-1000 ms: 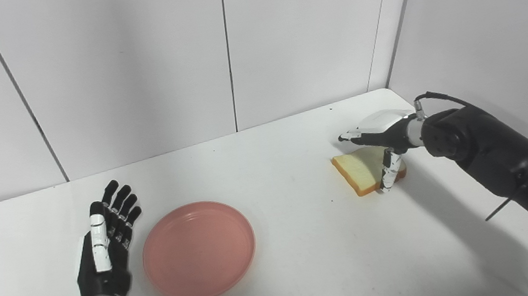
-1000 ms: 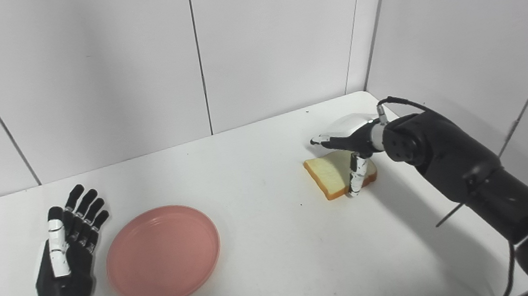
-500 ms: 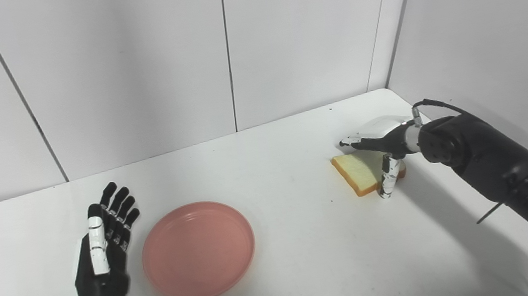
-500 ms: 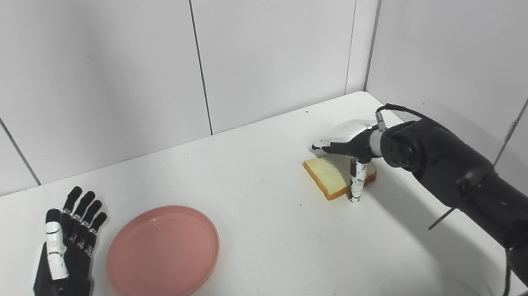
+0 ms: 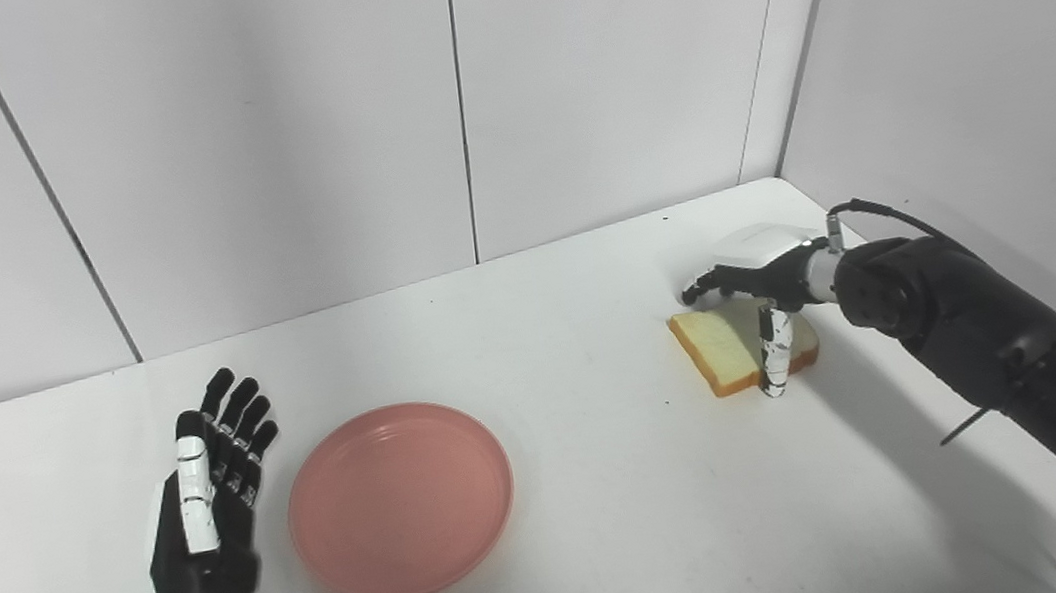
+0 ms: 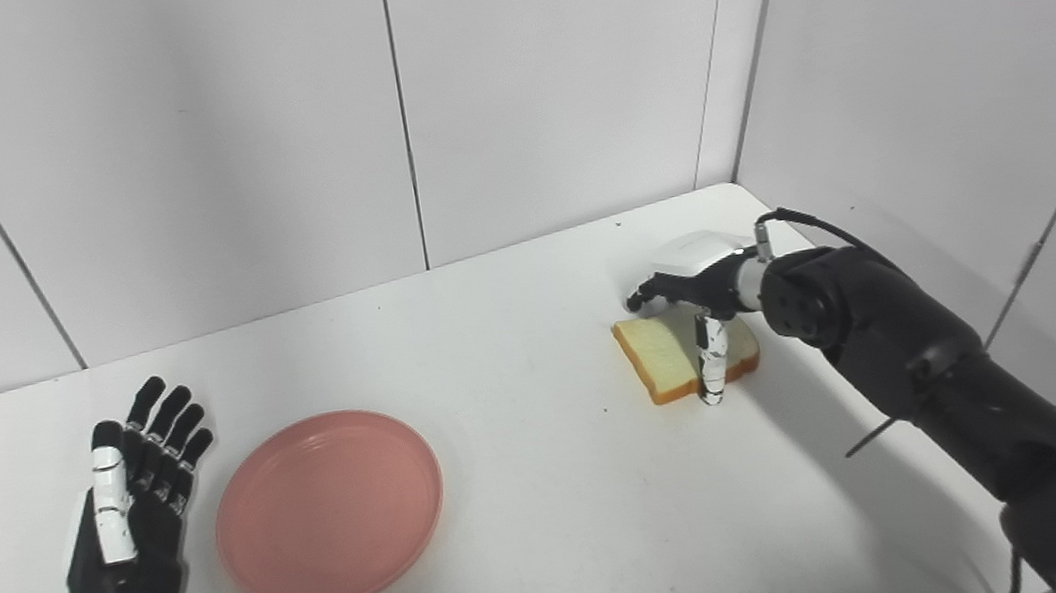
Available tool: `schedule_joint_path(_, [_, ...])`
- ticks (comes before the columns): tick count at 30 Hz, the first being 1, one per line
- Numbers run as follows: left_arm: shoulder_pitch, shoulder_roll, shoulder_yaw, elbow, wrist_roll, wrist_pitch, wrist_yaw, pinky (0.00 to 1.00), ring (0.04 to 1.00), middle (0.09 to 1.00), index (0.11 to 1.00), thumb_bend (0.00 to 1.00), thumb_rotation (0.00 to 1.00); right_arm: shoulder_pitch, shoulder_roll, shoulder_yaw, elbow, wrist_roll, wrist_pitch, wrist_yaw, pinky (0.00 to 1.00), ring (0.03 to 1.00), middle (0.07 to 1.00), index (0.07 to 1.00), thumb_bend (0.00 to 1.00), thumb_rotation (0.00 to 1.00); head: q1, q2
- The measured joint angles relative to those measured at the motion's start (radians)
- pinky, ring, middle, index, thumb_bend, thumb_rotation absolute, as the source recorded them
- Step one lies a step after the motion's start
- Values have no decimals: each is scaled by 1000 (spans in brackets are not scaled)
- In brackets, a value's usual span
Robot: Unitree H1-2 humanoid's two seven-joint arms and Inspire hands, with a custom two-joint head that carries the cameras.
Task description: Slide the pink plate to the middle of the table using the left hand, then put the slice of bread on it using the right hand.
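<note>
The right hand [image 5: 757,293] is over the slice of bread [image 5: 729,350] at the far right of the table [image 5: 612,488], thumb planted down at the near edge of the slice and the other fingers curled over its far side, so the fingers straddle it without clamping it, and the slice lies flat on the surface. Here is the risk, as I judge it: that thumb tip looks to be on the tabletop beside the crust, and if the fingers close from this pose they may just push the slice along the smooth white surface, or pinch a corner so it folds and drops. The bread looks soft and spongy, pale crumb with a tan crust band, squarish and thin, with little edge to hook under. Across the table, the pink plate [image 6: 328,507] sits left of centre, a shallow round dish with a low raised rim and a matte, plastic-looking finish; it is well apart from the bread, so a long carry with a weak hold could lose the slice. The left hand [image 6: 137,516] rests just left of the plate, fingers straight and spread, holding nothing, not touching the rim.
</note>
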Motion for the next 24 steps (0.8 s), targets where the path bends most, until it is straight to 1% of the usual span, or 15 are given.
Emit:
schedule_joint_path(1, [0,0,0,-1,0,0,0,921,925,915,895,682,947,2,3,-6,6,10,-3,-20,409,473,482,549,552,0,0,0])
schedule_joint_path(2, [1,0,0,-2,0,0,0,921,925,915,895,682,947,2,9,-11,18,16,-6,-36,406,469,477,544,546,0,0,0])
schedule_joint_path(3, [1,0,0,-2,0,0,0,926,924,914,895,684,947,2,14,-15,25,22,-11,-53,355,424,453,531,534,0,0,0])
schedule_joint_path(5, [1,-1,-1,-3,0,1,0,931,924,912,894,685,944,3,17,-16,26,22,-17,-66,320,396,438,524,523,0,0,0])
schedule_joint_path(9, [1,0,0,-3,0,2,0,928,924,912,894,686,941,3,17,-15,26,18,-18,-73,345,416,451,520,522,0,0,2])
schedule_joint_path(14, [1,-1,-1,-3,0,2,0,930,930,917,898,684,945,3,18,-15,24,19,-18,-72,344,414,445,523,522,0,2,2])
schedule_joint_path(18, [1,-1,-1,-3,0,2,0,931,931,917,899,684,948,3,18,-17,21,27,-19,-70,363,431,455,517,524,0,5,3])
schedule_joint_path(19, [1,-1,-1,-3,0,2,0,931,928,915,898,686,946,3,18,-18,18,30,-19,-67,370,439,466,508,525,0,6,3])
schedule_joint_path(21, [1,-1,-1,-3,0,2,1,930,927,915,898,686,949,3,18,-23,10,38,-19,-65,356,427,458,511,525,0,8,3])
schedule_joint_path(24, [1,-1,-2,-3,1,2,1,933,926,915,897,686,954,3,18,-36,-20,60,-19,-59,378,438,460,513,525,0,12,6])
